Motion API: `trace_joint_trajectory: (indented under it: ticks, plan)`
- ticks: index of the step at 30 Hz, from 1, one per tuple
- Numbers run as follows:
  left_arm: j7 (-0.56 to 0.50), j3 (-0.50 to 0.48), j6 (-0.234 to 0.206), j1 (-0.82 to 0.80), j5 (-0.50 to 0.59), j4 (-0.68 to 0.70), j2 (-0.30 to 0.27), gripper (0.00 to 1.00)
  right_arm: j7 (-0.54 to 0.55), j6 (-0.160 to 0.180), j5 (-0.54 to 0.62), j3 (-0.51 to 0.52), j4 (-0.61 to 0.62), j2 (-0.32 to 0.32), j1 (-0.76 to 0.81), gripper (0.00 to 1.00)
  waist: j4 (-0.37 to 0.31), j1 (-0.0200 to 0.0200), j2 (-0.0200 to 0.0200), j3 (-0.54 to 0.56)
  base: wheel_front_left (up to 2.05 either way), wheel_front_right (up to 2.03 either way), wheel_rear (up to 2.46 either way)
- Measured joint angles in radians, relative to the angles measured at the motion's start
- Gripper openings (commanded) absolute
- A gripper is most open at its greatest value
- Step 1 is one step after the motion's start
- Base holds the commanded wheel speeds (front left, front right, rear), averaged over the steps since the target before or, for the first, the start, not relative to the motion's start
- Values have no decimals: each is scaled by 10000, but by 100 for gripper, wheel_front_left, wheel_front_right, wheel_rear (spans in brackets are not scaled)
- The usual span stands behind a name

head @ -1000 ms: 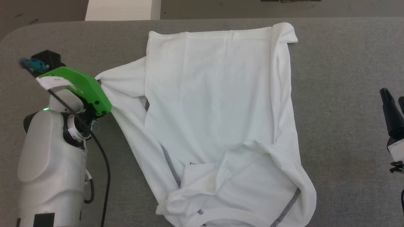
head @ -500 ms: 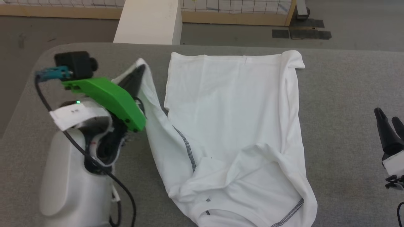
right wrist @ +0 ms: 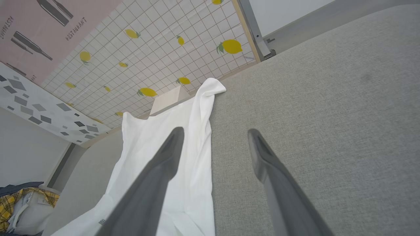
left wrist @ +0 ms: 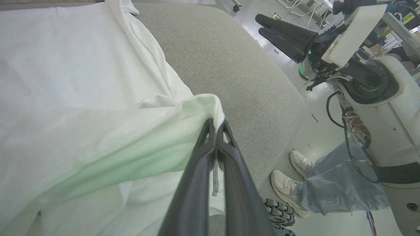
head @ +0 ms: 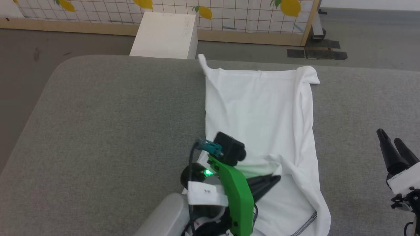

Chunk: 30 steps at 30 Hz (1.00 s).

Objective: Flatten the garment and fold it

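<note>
The white garment point(head: 262, 118) lies on the grey padded table point(head: 108, 131), its left part folded over the body into a narrow strip. My left gripper point(head: 277, 178) is shut on a fold of the garment point(left wrist: 108, 124) and holds it over the shirt's lower middle. In the left wrist view the fingers point(left wrist: 210, 154) pinch the cloth edge, with a grey stitched seam hanging between them. My right gripper point(head: 390, 139) stands open at the table's right side, apart from the garment point(right wrist: 183, 141), with nothing between its fingers point(right wrist: 164, 164).
A rigid white box point(head: 165, 34) stands on the floor behind the table, before a lemon-print tiled panel point(head: 249, 13). A person's feet point(left wrist: 288, 183) in pale shoes stand by the table's edge in the left wrist view. Grey table surface spreads wide to the left.
My left gripper has carried the sleeve from the left side across onto the shirt's body. The head camera has tilted up, bringing in the floor and panel. The right gripper stays open.
</note>
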<state>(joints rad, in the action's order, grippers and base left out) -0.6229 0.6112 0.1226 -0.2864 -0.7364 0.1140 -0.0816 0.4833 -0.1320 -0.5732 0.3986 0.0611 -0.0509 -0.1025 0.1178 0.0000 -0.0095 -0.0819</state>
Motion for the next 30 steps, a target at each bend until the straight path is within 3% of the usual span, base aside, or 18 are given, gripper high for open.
trace_joint_trajectory:
  ticks: [8,16,17,18,19,25,30]
  plan:
    - [130,1987,10,-141,-105,-1592,-196,0,-27,0,-52,-102,-113,4,40,100,-92,0,0,-106,0,0,0]
    - [786,2372,6,-958,268,-4309,-90,0,-42,0,-92,-353,-165,6,37,100,-375,0,0,-324,0,0,0]
    - [895,2343,6,-988,234,-4543,-65,34,-42,0,-92,-368,-176,6,37,100,-419,0,0,-354,0,0,0]
    - [943,2318,4,-1007,209,-4706,-36,95,-42,0,-92,-378,-182,4,37,100,-447,0,0,-382,0,0,0]
    - [1011,2293,4,-1025,167,-4832,2,100,-42,0,-92,-378,-188,4,37,100,-471,0,0,-415,0,0,0]
    - [1137,1835,-4,-1144,-623,-4890,184,100,-58,0,-94,-347,-291,4,38,100,-521,0,0,-464,0,0,0]
    - [1250,995,-6,-1256,-1476,-4157,130,100,-90,0,-92,-278,-414,2,70,100,-421,0,0,-226,0,0,0]
